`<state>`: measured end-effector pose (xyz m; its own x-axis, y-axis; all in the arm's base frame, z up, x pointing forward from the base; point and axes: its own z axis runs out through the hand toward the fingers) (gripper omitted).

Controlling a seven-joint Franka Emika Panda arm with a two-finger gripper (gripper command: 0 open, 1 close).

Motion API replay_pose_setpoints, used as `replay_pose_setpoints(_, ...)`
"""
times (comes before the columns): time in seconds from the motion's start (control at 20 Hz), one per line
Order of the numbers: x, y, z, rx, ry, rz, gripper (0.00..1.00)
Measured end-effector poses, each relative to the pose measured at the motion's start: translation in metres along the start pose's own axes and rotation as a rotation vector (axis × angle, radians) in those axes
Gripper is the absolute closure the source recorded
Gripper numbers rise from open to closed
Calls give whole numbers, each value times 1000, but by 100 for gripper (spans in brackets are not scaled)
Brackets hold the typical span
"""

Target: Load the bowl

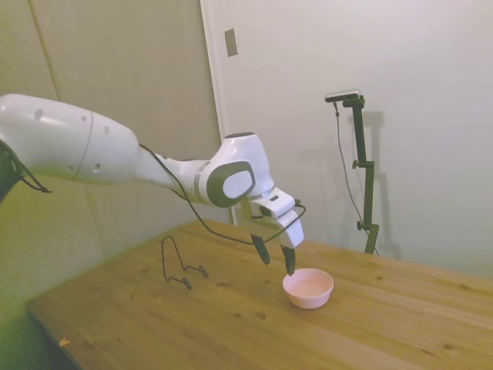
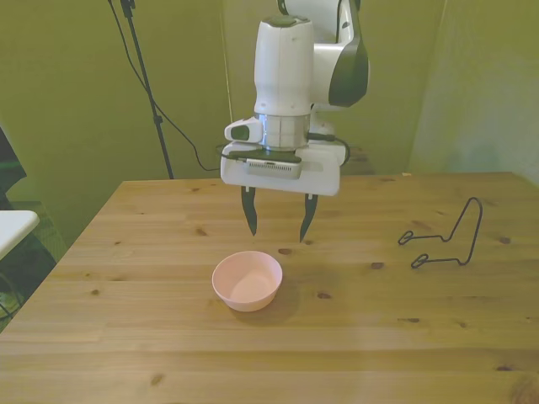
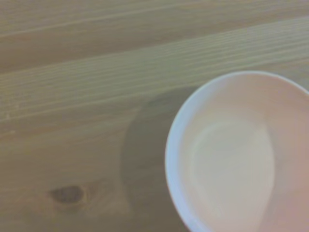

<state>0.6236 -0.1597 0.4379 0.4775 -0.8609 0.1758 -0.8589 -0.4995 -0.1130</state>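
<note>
Smooth round pink bowl (image 2: pixel 247 280) on grainy wooden table (image 2: pixel 379 337).

No readable text anywhere

Nothing to read here: no lettering, label, brand or number shows on the plain pink bowl (image 2: pixel 247 280), the white arm, the wooden table (image 2: pixel 354 337) or the walls

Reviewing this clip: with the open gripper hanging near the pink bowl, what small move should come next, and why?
Probably lower and ease forward so one finger passes inside the bowl's rim. The gripper is open and empty, above and just behind the bowl in the front view, not touching it. The bowl sits upright and empty on the table, apart from the wire rack, so it must be gripped first.
</note>
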Motion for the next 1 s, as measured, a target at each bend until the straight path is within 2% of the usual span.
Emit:
replay_pose_setpoints(0.4,5,-33,28,-12,3,-11,0)
replay_pose_setpoints(0.65,13,-38,54,-41,-6,-1,0)
replay_pose_setpoints(0.7,13,-39,57,-48,-10,-1,100)
replay_pose_setpoints(1.0,12,-39,72,-76,-32,-1,100)
